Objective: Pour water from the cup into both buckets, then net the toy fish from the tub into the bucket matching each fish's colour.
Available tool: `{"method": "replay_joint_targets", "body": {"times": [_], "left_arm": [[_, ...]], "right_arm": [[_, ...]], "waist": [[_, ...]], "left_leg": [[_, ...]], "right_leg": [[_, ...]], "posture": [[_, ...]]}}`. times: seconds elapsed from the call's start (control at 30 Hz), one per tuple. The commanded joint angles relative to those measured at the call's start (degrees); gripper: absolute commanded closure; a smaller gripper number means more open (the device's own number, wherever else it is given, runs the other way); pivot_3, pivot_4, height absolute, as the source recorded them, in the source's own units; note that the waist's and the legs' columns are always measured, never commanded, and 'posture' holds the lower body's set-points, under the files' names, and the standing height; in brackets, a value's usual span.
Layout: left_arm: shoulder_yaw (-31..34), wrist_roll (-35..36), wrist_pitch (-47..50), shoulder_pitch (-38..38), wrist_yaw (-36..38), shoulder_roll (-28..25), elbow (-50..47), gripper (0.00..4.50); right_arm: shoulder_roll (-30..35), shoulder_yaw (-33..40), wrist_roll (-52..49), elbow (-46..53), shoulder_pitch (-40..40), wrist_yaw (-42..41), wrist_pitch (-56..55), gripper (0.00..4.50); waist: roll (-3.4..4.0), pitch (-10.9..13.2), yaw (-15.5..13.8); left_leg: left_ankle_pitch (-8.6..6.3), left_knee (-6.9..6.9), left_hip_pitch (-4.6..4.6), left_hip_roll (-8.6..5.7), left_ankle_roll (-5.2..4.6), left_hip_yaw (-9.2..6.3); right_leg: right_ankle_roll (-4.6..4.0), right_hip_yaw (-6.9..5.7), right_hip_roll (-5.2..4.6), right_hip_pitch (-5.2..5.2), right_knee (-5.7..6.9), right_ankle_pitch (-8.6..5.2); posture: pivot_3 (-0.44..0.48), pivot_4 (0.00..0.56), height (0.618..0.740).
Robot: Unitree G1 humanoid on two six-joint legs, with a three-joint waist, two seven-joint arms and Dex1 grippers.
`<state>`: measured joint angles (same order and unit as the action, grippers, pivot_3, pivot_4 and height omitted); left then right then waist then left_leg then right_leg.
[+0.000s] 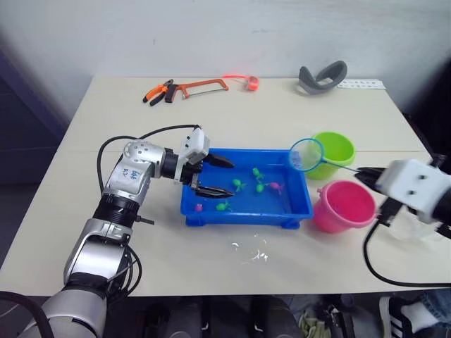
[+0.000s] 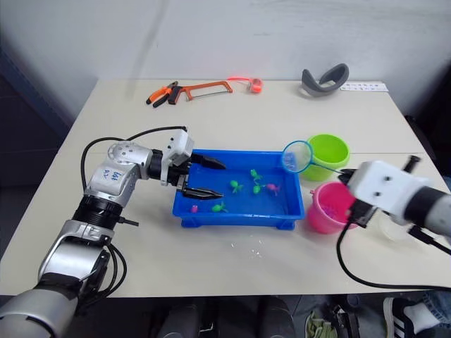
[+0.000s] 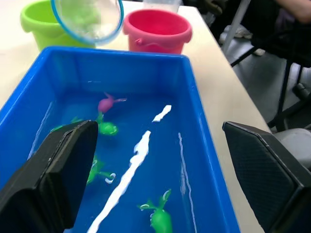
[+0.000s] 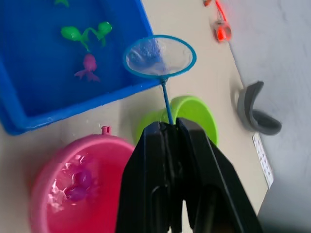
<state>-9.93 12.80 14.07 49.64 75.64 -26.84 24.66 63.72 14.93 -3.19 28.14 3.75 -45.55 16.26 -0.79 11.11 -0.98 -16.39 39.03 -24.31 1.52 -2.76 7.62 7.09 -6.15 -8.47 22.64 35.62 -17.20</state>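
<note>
While the left gripper (image 1: 220,176) is hovering over the tub (image 1: 303,211) with fingers wide, the right gripper (image 4: 171,127) is pinching the net (image 1: 307,155) above it, seemingly for another fish.

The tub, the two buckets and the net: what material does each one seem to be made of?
The tub looks like smooth, glossy blue plastic: moulded rim, light streaks on its wet floor. The green bucket and the pink bucket look like the same kind of shiny moulded plastic. The net seems to be fine see-through mesh in a thin blue hoop, probably plastic or coated wire; its handle is gripped by the right gripper.
</note>
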Motion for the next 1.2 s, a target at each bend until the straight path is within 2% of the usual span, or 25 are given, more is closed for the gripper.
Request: {"method": "replay_joint_targets", "body": {"times": [0.03,0.17,0.27,0.5,0.57,0.77,0.97,1.2], "left_arm": [[1.13,0.73,1.19,-0.60,-0.66,-1.12,-4.23,0.02],[1.73,1.14,2.73,-1.68,-1.63,-2.15,-6.45,0.02],[2.00,1.37,3.63,-2.38,-2.10,-2.67,-7.92,0.02],[2.12,2.04,5.48,-3.52,-2.85,-3.50,-10.74,0.02],[2.13,2.16,5.76,-3.63,-2.86,-3.68,-11.08,0.02],[1.92,2.09,5.24,-3.09,-2.55,-3.94,-9.96,0.02],[1.71,1.83,4.32,-2.00,-2.26,-3.64,-8.41,0.02],[1.59,1.70,3.41,-1.49,-1.83,-3.56,-7.26,0.02]], "right_arm": [[0.80,-9.46,8.86,-9.12,8.51,1.00,-9.72,4.50],[0.13,-17.62,15.35,-17.35,16.83,-0.06,-19.76,4.50],[-0.03,-20.77,17.92,-20.71,19.43,-0.81,-25.88,4.50],[1.84,-23.24,22.90,-23.05,19.13,-1.27,-39.33,4.50],[1.55,-22.23,21.02,-21.85,17.43,-2.12,-39.72,4.50],[1.17,-17.62,12.06,-16.16,9.92,-6.10,-34.11,4.50],[-0.82,-11.08,0.05,-7.44,1.43,-9.27,-16.52,4.50],[-2.91,-8.15,-5.69,-1.14,-0.50,-8.92,-2.90,4.50]], "waist": [[0.00,0.00,0.24],[0.01,0.01,0.47],[0.01,0.01,0.86],[0.02,0.01,1.15],[0.01,0.01,1.12],[0.01,0.01,1.01],[0.01,0.01,0.93],[0.01,0.01,0.97]], "left_leg": [[0.00,0.03,0.01,0.01,0.00,0.04],[0.05,0.04,0.00,0.03,0.02,0.08],[0.09,0.03,0.01,0.05,0.06,0.09],[0.12,0.03,0.03,0.09,0.11,0.12],[0.13,0.03,0.05,0.09,0.13,0.12],[0.16,0.04,0.08,0.12,0.17,0.08],[0.16,0.07,0.11,0.12,0.15,0.03],[0.16,0.07,0.11,0.11,0.15,0.01]], "right_leg": [[0.01,0.01,0.01,0.00,0.01,0.00],[0.03,0.02,0.03,0.01,0.09,0.01],[0.04,0.02,0.06,0.00,0.21,0.01],[0.05,0.04,0.10,-0.01,0.25,0.01],[0.05,0.05,0.10,-0.01,0.25,0.01],[0.05,0.04,0.13,-0.06,0.26,0.01],[0.04,0.04,0.12,-0.10,0.22,0.01],[0.04,0.03,0.08,-0.07,0.17,0.01]], "posture": [[0.000,0.150,0.740],[0.000,0.150,0.740],[0.000,0.150,0.740],[0.000,0.150,0.740],[0.000,0.150,0.740],[0.000,0.150,0.740],[0.000,0.150,0.740],[0.000,0.150,0.740]]}}
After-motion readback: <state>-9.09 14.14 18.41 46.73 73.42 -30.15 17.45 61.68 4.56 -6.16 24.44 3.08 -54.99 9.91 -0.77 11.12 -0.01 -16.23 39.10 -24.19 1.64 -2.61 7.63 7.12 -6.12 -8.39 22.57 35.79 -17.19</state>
